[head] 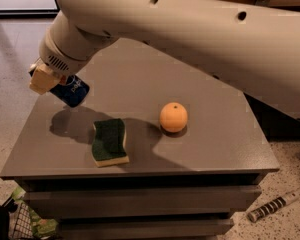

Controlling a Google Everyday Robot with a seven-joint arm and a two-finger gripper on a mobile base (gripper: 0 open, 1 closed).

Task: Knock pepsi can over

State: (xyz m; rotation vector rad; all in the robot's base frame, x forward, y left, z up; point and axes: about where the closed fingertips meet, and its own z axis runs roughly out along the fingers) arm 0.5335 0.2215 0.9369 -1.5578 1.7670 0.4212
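Gripper at far left of view, over the table's left edge, clamped on the pepsi can. Can hangs tilted, off the surface, w/ its shadow below. Big white arm comes in from upper right, across the top. Grey table: green sponge near front, orange beside it, apart. Speckled floor around.

An orange is set near the middle of a grey bench. A green sponge with a yellow underside is laid flat left of the orange, apart from it, nearer the front edge. On the speckled floor, a striped rod is seen below and right of the orange, and a wire basket far below and left of it.
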